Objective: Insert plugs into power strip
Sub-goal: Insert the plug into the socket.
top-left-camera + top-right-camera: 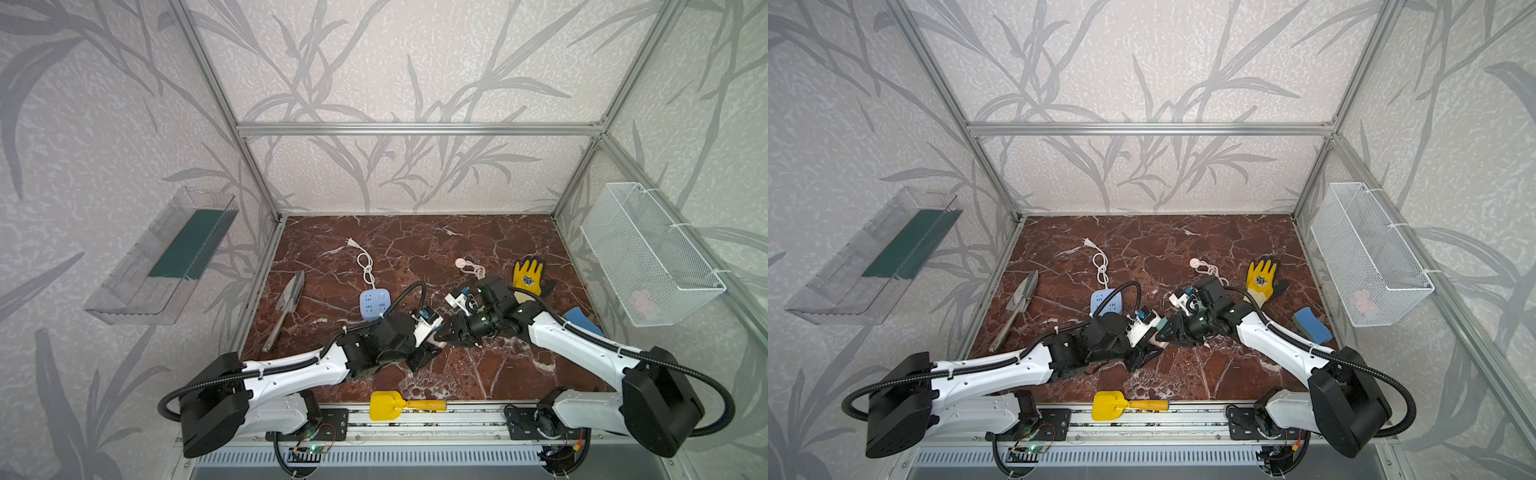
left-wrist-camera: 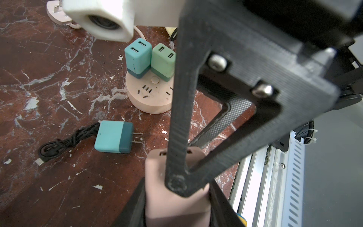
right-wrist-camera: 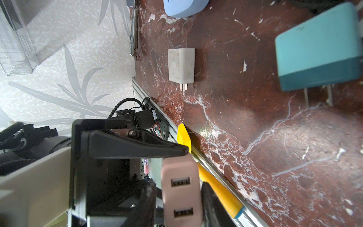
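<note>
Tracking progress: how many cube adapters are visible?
5: teal adapter and green adapter in the pink strip, second teal adapter lying nearby, white adapter on the table, pink adapter in left gripper. Others may be hidden.

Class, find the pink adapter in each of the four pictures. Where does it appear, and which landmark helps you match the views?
In a top view: the pink adapter is a small sliver in the lower middle.
In a top view: again the lower middle.
Left wrist: bottom centre, large.
Right wrist: bottom centre, two ports facing the camera.
Shared landmark: the metal rail at the front.
</note>
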Available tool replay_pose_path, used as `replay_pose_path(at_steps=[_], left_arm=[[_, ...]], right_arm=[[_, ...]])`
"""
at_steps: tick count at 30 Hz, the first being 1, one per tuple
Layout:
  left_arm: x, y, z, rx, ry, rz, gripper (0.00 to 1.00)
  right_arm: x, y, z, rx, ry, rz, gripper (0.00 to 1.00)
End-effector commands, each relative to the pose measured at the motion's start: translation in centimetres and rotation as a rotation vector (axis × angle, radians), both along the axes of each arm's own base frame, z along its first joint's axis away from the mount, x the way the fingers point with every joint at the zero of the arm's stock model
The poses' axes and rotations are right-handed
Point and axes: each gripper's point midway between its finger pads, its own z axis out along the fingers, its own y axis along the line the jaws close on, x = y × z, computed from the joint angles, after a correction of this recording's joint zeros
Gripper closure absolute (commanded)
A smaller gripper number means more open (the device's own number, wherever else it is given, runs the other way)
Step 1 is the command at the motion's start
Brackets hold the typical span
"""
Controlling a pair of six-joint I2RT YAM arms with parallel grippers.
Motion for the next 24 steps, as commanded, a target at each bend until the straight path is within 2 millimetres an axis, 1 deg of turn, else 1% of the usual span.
replay_pose_path(at_steps=[1,3,6,8,10,11,12,13,14,15,16,17,18,19,21,24], left_arm=[[0.0,-0.5,1.3,-0.048,-0.024,-0.012,1.00],[0.0,-0.5,1.3,-0.049,-0.021,-0.010,1.00],[0.0,-0.5,1.4,-0.052,-0.022,-0.011,1.00],[0.0,-0.5,1.3,-0.051,-0.020,-0.009,1.00],[0.0,-0.5,1.3,-0.052,-0.017,-0.008,1.00],[0.1,-0.5,1.3,-0.054,-0.018,-0.001,1.00],[0.3,-0.4,1.2,-0.051,-0.018,0.012,1.00],[0.6,-0.3,1.1,-0.046,-0.019,0.034,1.00],[1.0,-0.1,1.0,-0.038,-0.020,0.063,0.95],[1.6,0.3,0.7,-0.021,-0.021,0.103,0.67],[2.2,0.7,0.6,-0.007,-0.029,0.148,0.31],[2.9,1.2,0.3,0.014,-0.035,0.195,0.03],[3.9,2.1,0.2,0.041,-0.050,0.266,0.01],[4.8,2.9,0.2,0.061,-0.072,0.333,0.01],[6.0,4.4,0.5,0.069,-0.090,0.430,0.01],[7.3,6.0,0.9,0.042,-0.036,0.534,0.01]], right_arm=[[-0.5,0.1,-0.3,0.011,0.007,0.024,0.63],[-0.4,0.1,-0.3,0.007,0.007,0.022,0.63],[-0.5,0.2,-0.5,0.005,0.012,0.027,0.66],[-0.5,0.2,-0.6,0.007,0.012,0.029,0.70],[-0.5,0.2,-0.6,0.005,0.013,0.027,0.80],[-0.5,0.2,-0.6,0.007,0.012,0.027,0.88],[-0.4,0.2,-0.7,0.005,0.013,0.025,1.00],[-0.4,0.2,-0.7,0.000,0.011,0.021,1.00],[-0.4,0.2,-0.8,-0.003,0.005,0.020,1.00],[-0.2,0.1,-0.8,-0.008,-0.002,0.012,1.00],[-0.1,0.0,-0.7,-0.012,-0.009,0.007,1.00],[0.0,0.0,-0.7,-0.018,-0.018,-0.002,1.00],[0.3,-0.1,-0.7,-0.025,-0.026,-0.016,1.00],[0.5,-0.2,-0.7,-0.033,-0.033,-0.026,1.00],[0.9,-0.3,-0.8,-0.043,-0.044,-0.047,1.00],[1.6,-0.5,-1.0,-0.072,-0.063,-0.087,1.00]])
